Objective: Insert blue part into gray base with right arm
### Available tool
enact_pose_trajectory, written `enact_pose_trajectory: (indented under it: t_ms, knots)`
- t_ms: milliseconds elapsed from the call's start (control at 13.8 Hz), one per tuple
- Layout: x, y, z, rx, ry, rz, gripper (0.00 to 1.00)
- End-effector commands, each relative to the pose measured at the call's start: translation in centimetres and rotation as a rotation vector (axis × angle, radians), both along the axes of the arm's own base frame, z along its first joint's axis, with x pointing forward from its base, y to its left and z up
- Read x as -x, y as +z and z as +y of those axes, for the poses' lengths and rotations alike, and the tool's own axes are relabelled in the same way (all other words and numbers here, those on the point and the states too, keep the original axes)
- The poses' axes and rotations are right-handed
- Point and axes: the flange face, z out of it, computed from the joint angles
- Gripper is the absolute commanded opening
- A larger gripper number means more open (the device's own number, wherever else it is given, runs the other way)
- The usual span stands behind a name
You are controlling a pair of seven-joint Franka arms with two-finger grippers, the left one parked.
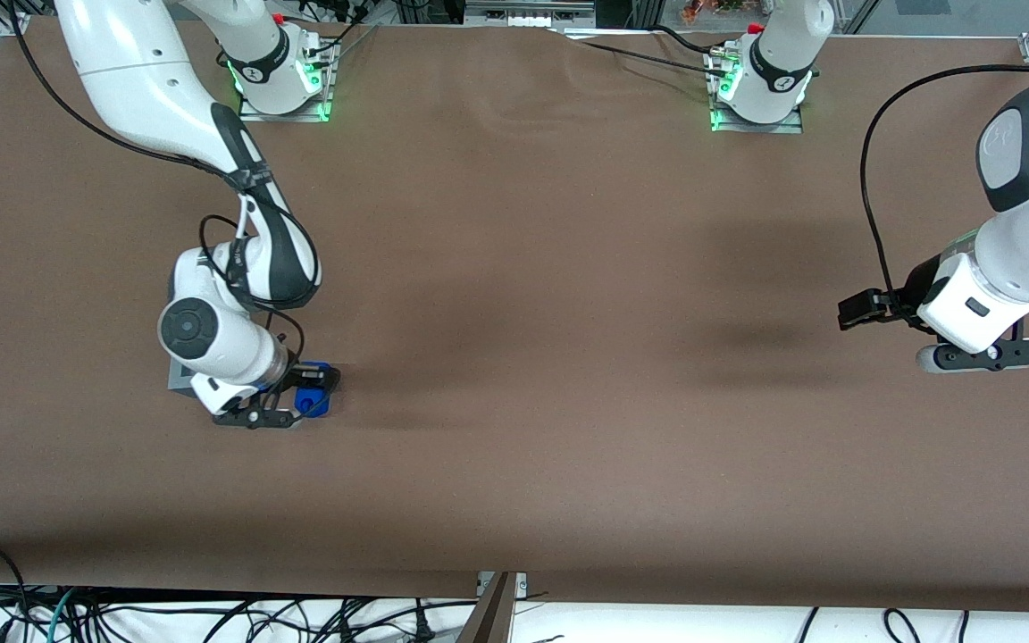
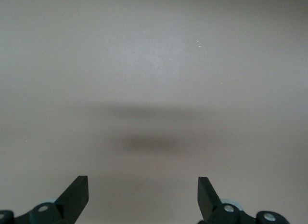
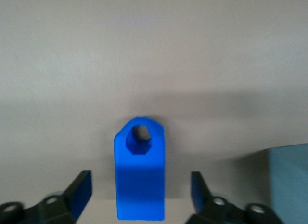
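Note:
The blue part (image 1: 311,404) lies on the brown table, toward the working arm's end. In the right wrist view the blue part (image 3: 139,185) is a flat-sided block with a hole near one end. My right gripper (image 1: 313,390) is low over it and open. Its fingers (image 3: 83,185) stand on either side of the part with a gap on each side, not touching it; the gripper (image 3: 140,181) is centred on the part. The gray base (image 1: 178,380) sits beside the blue part, mostly hidden under my wrist. One corner of the base (image 3: 288,185) shows in the right wrist view.
The brown table (image 1: 568,402) stretches toward the parked arm's end. Two arm bases with green lights (image 1: 287,85) stand at the table's edge farthest from the front camera. Cables hang below the near edge (image 1: 211,616).

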Motion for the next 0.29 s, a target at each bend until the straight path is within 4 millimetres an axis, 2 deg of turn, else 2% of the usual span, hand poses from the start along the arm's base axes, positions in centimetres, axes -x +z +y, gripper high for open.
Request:
enact_pose_trajectory:
  t_ms: [0, 217]
  knots:
    - [-1.67, 5.48, -1.98, -0.019, -0.022, 0.003, 1.00]
    - [-1.82, 6.32, -1.40, -0.021, -0.013, -0.005, 1.00]
